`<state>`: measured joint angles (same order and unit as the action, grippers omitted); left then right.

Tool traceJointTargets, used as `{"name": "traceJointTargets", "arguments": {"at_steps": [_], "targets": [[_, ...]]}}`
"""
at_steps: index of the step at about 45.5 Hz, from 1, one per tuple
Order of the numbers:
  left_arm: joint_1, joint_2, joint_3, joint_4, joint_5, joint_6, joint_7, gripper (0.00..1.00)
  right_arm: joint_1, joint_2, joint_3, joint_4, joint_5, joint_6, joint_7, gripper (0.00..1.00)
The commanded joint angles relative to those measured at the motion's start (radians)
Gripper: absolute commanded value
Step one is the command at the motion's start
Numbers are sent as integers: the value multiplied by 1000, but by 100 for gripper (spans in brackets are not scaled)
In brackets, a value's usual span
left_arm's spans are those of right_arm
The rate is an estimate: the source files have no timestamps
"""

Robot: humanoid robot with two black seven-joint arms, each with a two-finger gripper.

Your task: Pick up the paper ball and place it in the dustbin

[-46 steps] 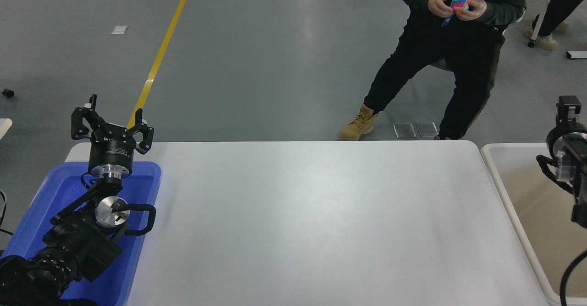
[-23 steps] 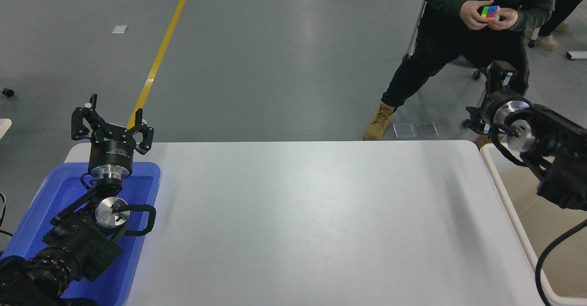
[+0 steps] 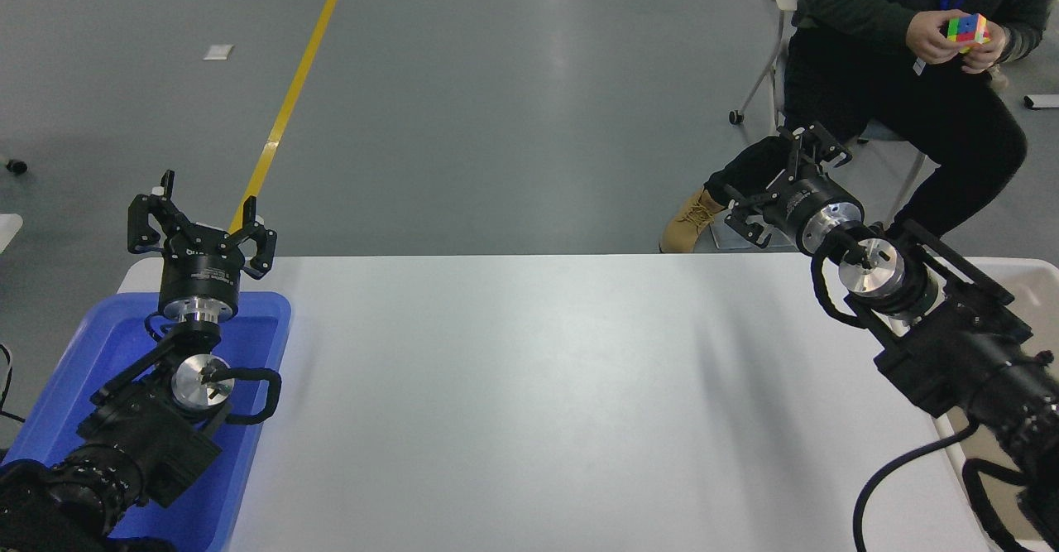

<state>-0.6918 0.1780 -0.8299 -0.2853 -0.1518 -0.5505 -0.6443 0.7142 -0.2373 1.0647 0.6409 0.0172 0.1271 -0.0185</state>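
Observation:
No paper ball shows anywhere in the head view. The cream-white dustbin [image 3: 1032, 275] stands off the table's right end, mostly hidden behind my right arm. My right gripper [image 3: 782, 180] is open and empty, raised over the table's far right edge and pointing away from me. My left gripper [image 3: 198, 214] is open and empty, parked at the lower left above the far end of the blue tray [image 3: 256, 386].
A person [image 3: 902, 64] sits on a chair beyond the far right corner, holding a coloured puzzle cube [image 3: 968, 29] in both hands, one boot [image 3: 693, 217] close to the table edge. The white table [image 3: 529, 403] lies between my arms.
My right arm has swung from over the dustbin leftward and forward to the table's far right edge. The person has moved right and sat down. My left arm has not moved.

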Motion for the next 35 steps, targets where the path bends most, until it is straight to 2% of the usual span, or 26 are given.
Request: {"name": "traceJointTargets", "arguments": {"at_steps": [1,13,35], "targets": [[0,1,0,0,0,0,0,99,-64,38,132,-61,1,88,0,100],[0,0,0,0,0,0,0,99,-93,39,146,-161,1,180,2,100],[0,0,0,0,0,0,0,99,-117,44,146,-161,3,233,2,100]]}}
